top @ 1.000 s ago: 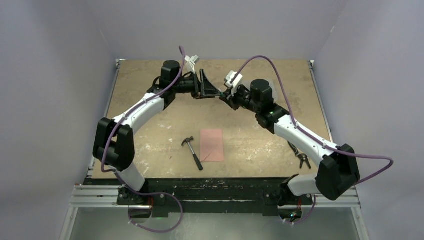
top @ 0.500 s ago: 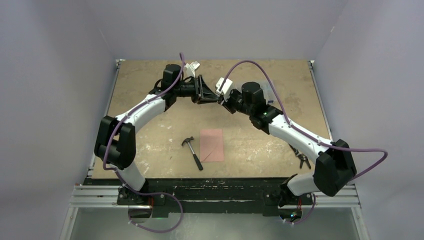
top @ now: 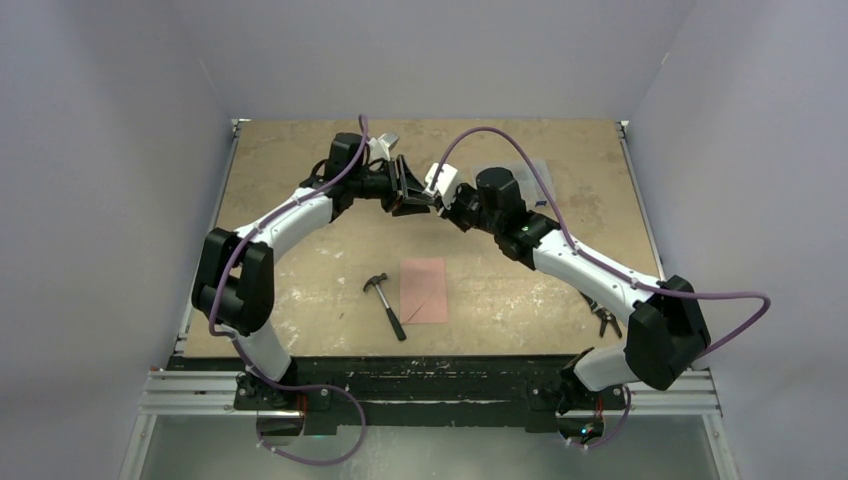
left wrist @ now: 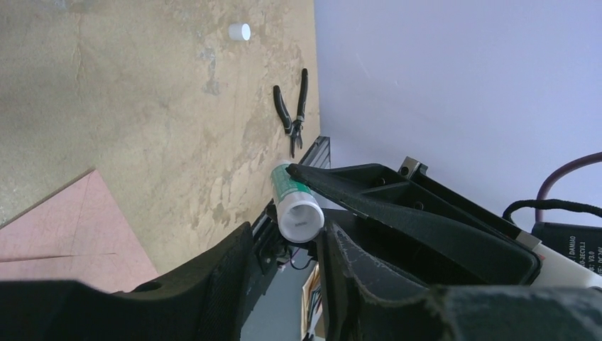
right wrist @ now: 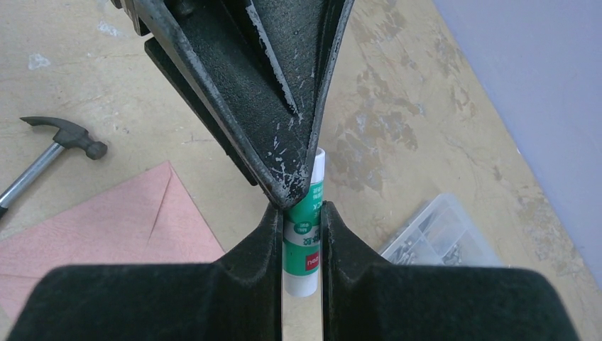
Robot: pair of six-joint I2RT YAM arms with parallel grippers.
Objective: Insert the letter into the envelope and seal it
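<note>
Readying the glue stick (right wrist: pixel 304 249), it seems: the right gripper (right wrist: pixel 302 209) clamps it, the left gripper (left wrist: pixel 284 238) straddles its end, grip unclear. Next, likely, closing the left gripper on that end.

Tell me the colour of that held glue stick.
The glue stick is white with a green label; clearest in right wrist view.

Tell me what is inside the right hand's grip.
A green-and-white glue stick, pinched in the right hand. The left hand overlaps part of it in the right wrist view, so whether that hand grips it too cannot be told.
</note>
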